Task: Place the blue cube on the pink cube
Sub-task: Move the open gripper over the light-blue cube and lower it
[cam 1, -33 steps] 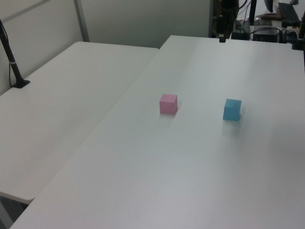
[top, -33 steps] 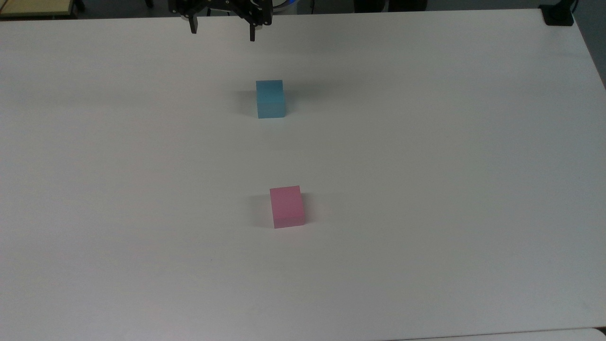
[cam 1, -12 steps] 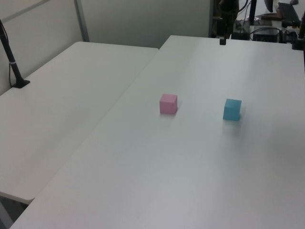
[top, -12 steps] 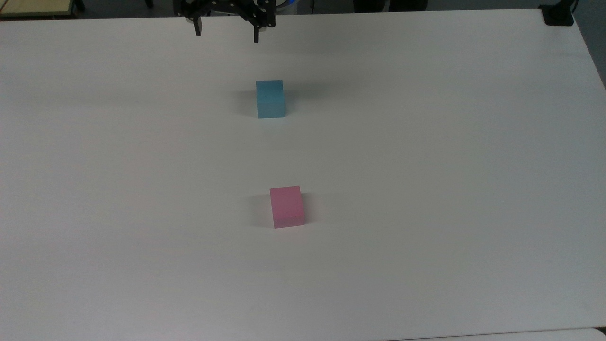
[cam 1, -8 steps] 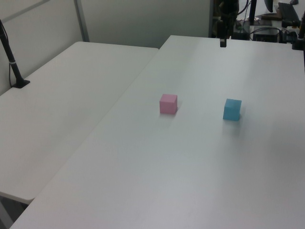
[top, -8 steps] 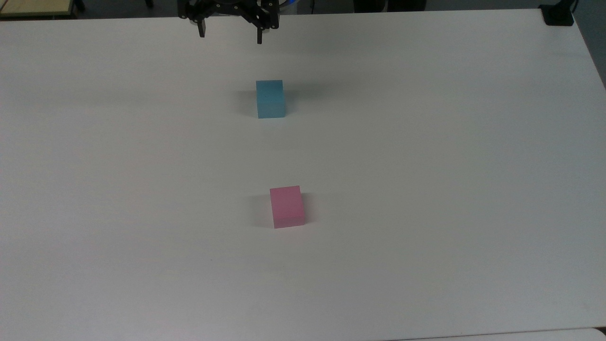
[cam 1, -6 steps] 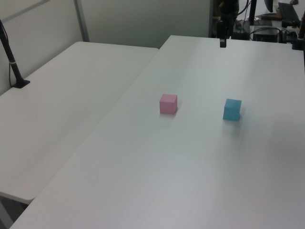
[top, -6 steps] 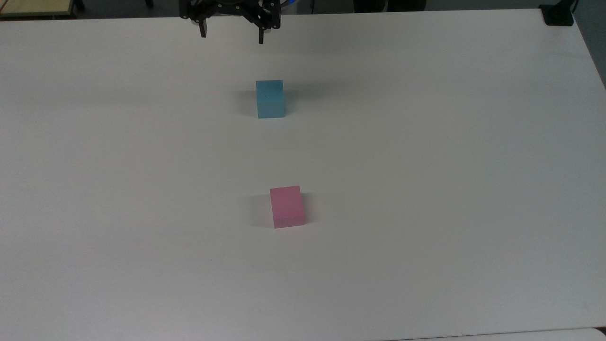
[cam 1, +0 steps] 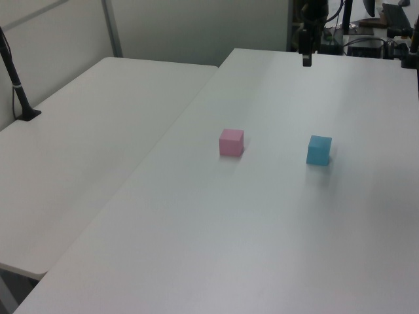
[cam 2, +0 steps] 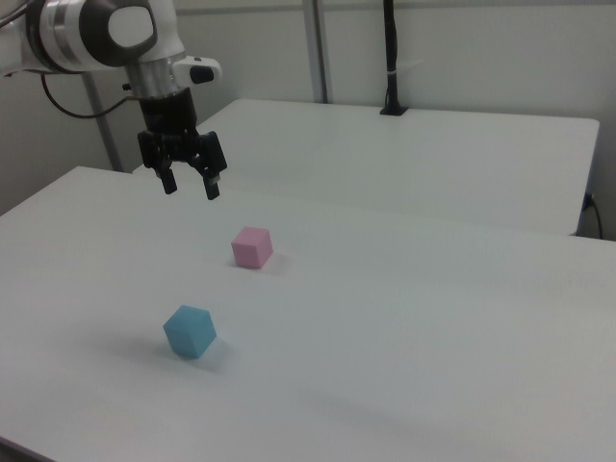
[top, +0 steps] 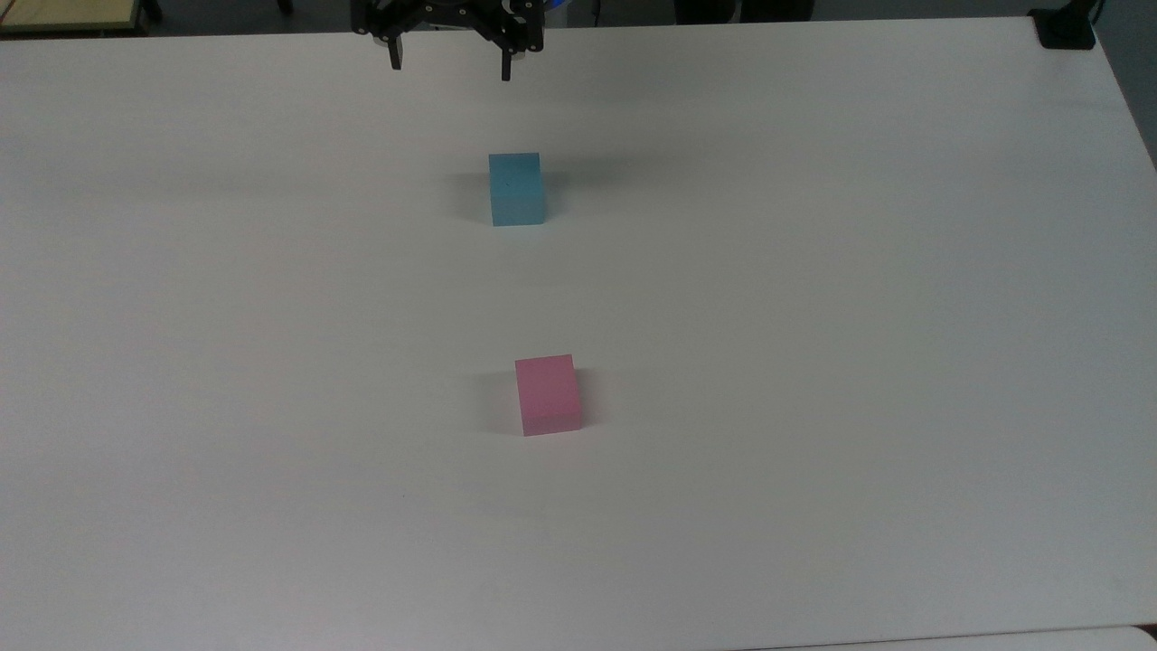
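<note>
— What is on the tabletop (top: 813, 271) right now?

— One blue cube (top: 516, 188), sitting flat on the white surface, and one pink cube (top: 547, 394), also flat on the surface and well apart from the blue one. In the top view the pink one lies below the blue one, almost in line with it. One arm, one gripper (top: 449, 65), hanging above the far edge of the tabletop with its jaws spread wide and nothing between them.

— How close is the gripper to the blue cube?

— Apart from it. In the right view the gripper (cam 2: 189, 185) hangs high above the surface, up and back from the blue cube (cam 2: 190, 331), with the pink cube (cam 2: 252, 247) off to the right view's right. Nothing has been picked up yet, by the look of it.

— How would you expect the blue cube to handle?

— It looks like a small, matte, sharp-edged block, probably light and stiff, so I would judge it unlikely to slip or crush. The plain flat faces invite a grip on two opposite sides, about halfway up, with the jaws squared to those faces. In the right view it sits turned corner-on, so the wrist may need turning to match.

— Any second table?

— Yes, one neighbouring table (cam 1: 91, 131), butted alongside in the left view.
</note>
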Robot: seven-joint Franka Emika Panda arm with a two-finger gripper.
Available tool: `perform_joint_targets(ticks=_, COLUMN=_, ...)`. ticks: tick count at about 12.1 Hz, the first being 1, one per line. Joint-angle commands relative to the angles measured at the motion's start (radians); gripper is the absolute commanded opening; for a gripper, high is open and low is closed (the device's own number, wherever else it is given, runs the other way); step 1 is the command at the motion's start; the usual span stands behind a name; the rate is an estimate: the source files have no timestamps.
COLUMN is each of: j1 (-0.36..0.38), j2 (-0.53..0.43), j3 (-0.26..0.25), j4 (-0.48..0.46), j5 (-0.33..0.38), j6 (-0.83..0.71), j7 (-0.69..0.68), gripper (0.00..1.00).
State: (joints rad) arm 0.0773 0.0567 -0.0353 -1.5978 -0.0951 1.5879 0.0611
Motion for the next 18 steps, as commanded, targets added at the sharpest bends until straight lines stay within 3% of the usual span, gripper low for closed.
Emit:
perform_joint_targets(ticks=1, j1=0.010, j2=-0.047, j3=-0.009, j4=-0.095, j5=-0.009, j6=0.024, j7=0.009, gripper=1.00)
perform_joint_targets(ticks=7, j1=0.085, j2=-0.262, j3=-0.011, j4=-0.543, j5=-0.020, j6=0.275, j7=0.014, gripper=1.00)
perform_joint_targets(ticks=11, j1=0.088, j2=-0.236, j3=-0.009, j4=-0.625, j5=-0.020, j6=0.423, j7=0.014, gripper=1.00)
perform_joint_targets(ticks=18, j1=0.090, j2=-0.055, j3=-0.005, j4=-0.645, j5=-0.026, j6=0.605, j7=0.014, gripper=1.00)
